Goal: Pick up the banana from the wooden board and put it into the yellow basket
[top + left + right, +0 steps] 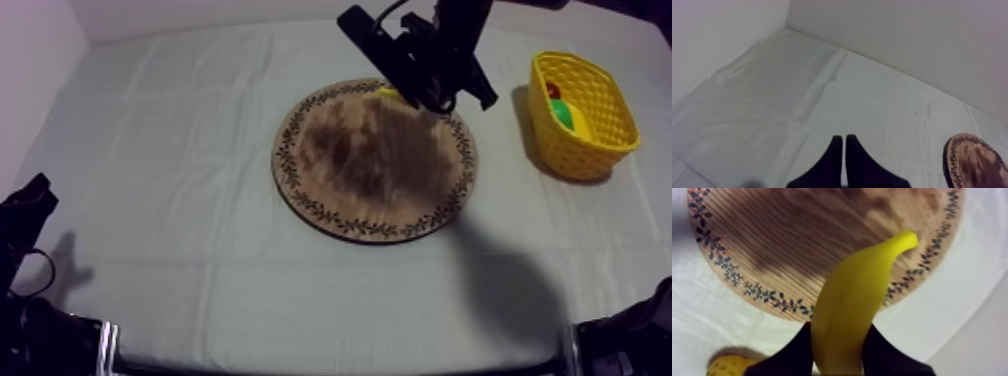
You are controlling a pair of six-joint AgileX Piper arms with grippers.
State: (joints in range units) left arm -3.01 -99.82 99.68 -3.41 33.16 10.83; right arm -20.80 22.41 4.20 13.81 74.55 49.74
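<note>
Table under a grey-white cloth (180, 150), seen from above at a slant. Near the middle, a round wooden board (375, 165) with a leaf-patterned rim. At the right side, well apart from the board, a yellow basket (590, 150), holding a small red fruit (553, 90) and a green-and-yellow piece (568, 117), kind unclear.

Right arm reaching in from the upper right, right gripper (425, 98) over the board's far rim. Just beside its black fingers, a sliver of yellow: the banana (388, 93).

From the right wrist: right gripper (839, 329) closed round the banana (857, 298), one black finger (792, 355) pressed to each side, spread only as wide as the fruit. Banana pointing away from the camera, curved tip over the board's (797, 243) patterned rim, body crossing rim and cloth. Lifted clear of the board, not touching it. A bit of the basket (729, 365) close by the fingers.

Left arm low at the table's left edge, left gripper (30, 205) well apart from the board. From the left wrist: left gripper (844, 140) pressed together into a narrow wedge, gripping nothing, over bare cloth (797, 90), with the board's rim (972, 160) near.
</note>
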